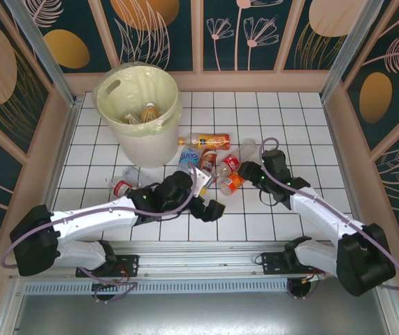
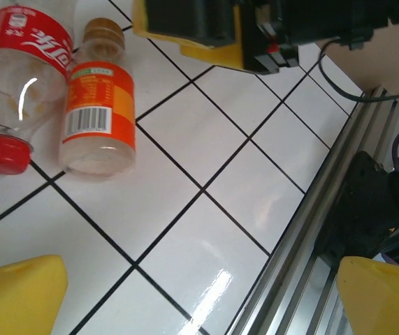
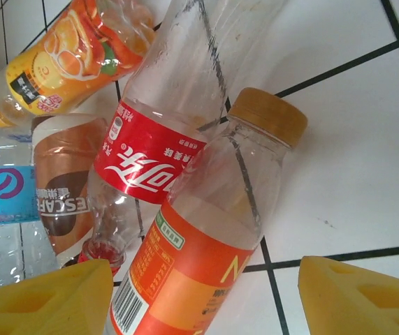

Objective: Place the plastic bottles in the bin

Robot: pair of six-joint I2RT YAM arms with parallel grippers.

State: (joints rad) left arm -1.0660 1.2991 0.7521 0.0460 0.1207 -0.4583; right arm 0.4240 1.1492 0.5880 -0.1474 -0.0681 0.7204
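Upper left of the overhead view: bin (image 1: 143, 143), pale, bag-lined, a few bottles already inside.
Lower left of it: two stray clear bottles, one red-labelled, lying on the tabletop (image 1: 290, 118).
Centre, low: left gripper (image 2: 199, 296), spread wide, empty, hovering over bare tile beside the heap.
Centre: plastic bottles (image 1: 213, 162), a loose pile, touching one another.
Centre right: right gripper (image 3: 206, 296), mostly open above the orange-label bottle (image 3: 206, 265). A gap shows on one side, so it is not pinching.
Handling: best to squeeze across the labelled body, not the tapering neck, then lift straight up.
Obstructions: cola bottle (image 3: 150, 164) lies touching it and may drag along. The left arm sits close beside the pile, to be cleared on the carry.
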